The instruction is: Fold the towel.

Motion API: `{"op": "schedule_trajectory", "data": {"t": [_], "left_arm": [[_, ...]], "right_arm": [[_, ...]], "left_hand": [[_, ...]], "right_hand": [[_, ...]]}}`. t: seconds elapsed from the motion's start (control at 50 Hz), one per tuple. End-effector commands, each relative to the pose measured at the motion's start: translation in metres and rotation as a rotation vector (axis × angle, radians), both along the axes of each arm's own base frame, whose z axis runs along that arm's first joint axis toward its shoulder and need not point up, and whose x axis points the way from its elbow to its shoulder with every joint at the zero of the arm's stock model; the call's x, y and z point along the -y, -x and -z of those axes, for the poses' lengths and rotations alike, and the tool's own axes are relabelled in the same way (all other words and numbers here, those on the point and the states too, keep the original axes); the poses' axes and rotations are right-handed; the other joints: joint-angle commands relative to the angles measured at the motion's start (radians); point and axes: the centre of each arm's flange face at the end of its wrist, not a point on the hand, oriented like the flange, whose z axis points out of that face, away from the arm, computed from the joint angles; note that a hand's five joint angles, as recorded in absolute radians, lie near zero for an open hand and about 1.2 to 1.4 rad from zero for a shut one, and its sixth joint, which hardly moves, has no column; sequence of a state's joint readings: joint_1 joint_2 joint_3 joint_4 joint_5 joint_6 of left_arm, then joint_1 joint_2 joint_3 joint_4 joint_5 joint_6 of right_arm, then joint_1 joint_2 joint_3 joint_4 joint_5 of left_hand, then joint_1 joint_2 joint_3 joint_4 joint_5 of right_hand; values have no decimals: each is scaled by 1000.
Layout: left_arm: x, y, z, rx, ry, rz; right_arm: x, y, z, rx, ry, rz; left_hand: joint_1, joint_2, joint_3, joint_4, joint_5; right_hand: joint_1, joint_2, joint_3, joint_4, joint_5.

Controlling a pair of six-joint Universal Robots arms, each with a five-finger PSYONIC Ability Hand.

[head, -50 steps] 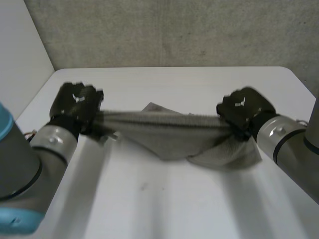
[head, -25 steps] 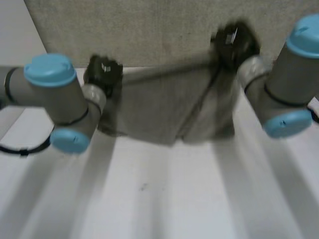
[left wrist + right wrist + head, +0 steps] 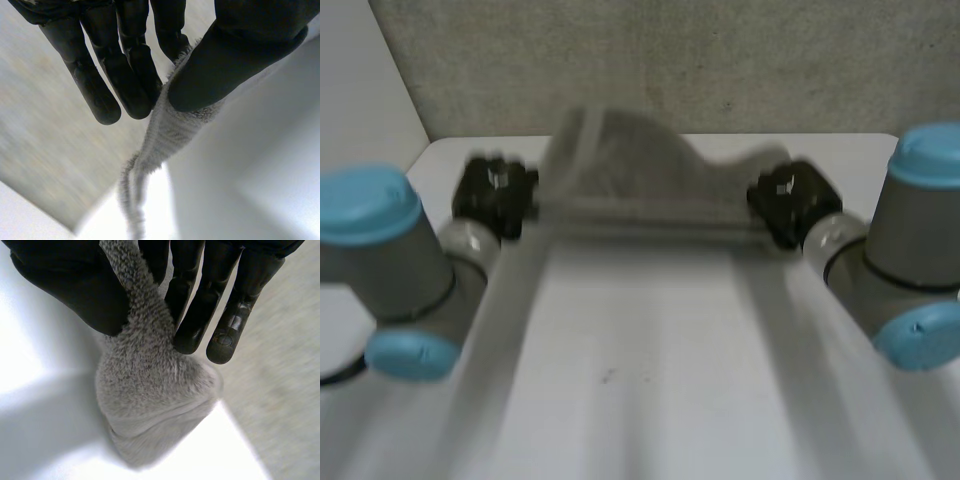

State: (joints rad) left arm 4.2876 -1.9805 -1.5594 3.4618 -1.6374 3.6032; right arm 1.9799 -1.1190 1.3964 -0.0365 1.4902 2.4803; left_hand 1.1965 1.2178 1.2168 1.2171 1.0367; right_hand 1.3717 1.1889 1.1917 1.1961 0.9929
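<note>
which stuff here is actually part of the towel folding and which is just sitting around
Part of the job:
towel, stretched between the hands
left hand, pinching one end
right hand, pinching the other end

Just there:
white table
grey wall behind it
small dark mark on the table

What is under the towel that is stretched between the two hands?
The bare white table lies below the towel, which the left hand and the right hand pinch at its ends. The towel covers the table's far strip, so anything lying there cannot be seen.
</note>
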Motion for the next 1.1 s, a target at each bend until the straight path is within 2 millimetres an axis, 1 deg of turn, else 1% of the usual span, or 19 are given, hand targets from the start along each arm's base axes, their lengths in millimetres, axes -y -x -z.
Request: {"op": "schedule_trajectory", "data": {"t": [0.02,0.06,0.1,0.14,0.18,0.2,0.24,0.42,0.56,0.66,0.76,0.86,0.9,0.92,0.96,0.98,1.0,1.04,1.1], "left_arm": [[-42,-18,56,86,-185,3],[-49,-21,61,92,-199,3],[-50,-22,58,88,-190,1],[-50,-23,52,76,-168,-1],[-51,-24,46,68,-150,-4],[-51,-26,42,62,-137,-10],[-49,-29,39,57,-129,-19],[-50,-40,31,48,-115,-50],[-53,-42,33,50,-122,-55],[-56,-44,37,53,-136,-53],[-56,-44,38,52,-133,-53],[-53,-45,37,49,-126,-59],[-52,-46,37,49,-126,-64],[-50,-47,36,47,-123,-70],[-48,-48,35,44,-121,-76],[-47,-49,34,44,-118,-79],[-46,-49,34,43,-117,-81],[-46,-49,34,43,-117,-81],[-43,-49,31,41,-108,-82]], "right_arm": [[-12,14,54,-43,-168,-1],[-11,19,57,-40,-182,5],[-8,25,58,-29,-193,19],[0,36,56,0,-202,60],[5,41,53,16,-201,82],[5,41,53,16,-201,83],[16,55,48,46,-204,138],[25,84,47,97,-316,158],[32,91,46,127,-332,144],[30,90,48,143,-350,141],[30,89,49,201,-384,155],[30,86,59,235,-425,152],[30,83,70,240,-458,130],[30,83,70,240,-458,130],[33,82,81,233,-482,127],[33,82,81,232,-482,127],[37,82,83,229,-477,134],[40,82,81,233,-474,138],[45,84,70,242,-440,140]], "left_hand": [[200,178,179,179,185],[200,178,179,179,185],[200,178,179,179,185],[200,178,179,179,185],[200,178,179,179,185],[200,178,179,179,185],[200,178,179,179,185],[200,178,179,179,185],[200,178,179,179,185],[200,178,179,179,185],[200,178,179,179,185],[200,178,179,179,185],[200,178,179,179,185],[200,178,179,179,185],[200,178,179,179,185],[200,178,179,179,185],[200,178,179,179,185],[200,178,179,179,185],[200,178,179,179,185]], "right_hand": [[-366,-183,-186,-190,-161],[-435,-252,-255,-259,-230],[-515,-332,-335,-339,-310],[-816,-633,-636,-640,-611],[-887,-704,-707,-711,-682],[-887,-705,-707,-712,-683],[-931,-749,-751,-756,-727],[-937,-755,-757,-762,-733],[-908,-725,-728,-732,-704],[-905,-722,-725,-729,-701],[-843,-661,-663,-668,-639],[-723,-540,-543,-547,-519],[-580,-397,-400,-404,-376],[-579,-396,-399,-404,-375],[-235,-52,-55,-59,-30],[-233,-50,-53,-57,-28],[-3,180,177,173,201],[25,207,205,200,229],[25,207,205,200,229]]}}
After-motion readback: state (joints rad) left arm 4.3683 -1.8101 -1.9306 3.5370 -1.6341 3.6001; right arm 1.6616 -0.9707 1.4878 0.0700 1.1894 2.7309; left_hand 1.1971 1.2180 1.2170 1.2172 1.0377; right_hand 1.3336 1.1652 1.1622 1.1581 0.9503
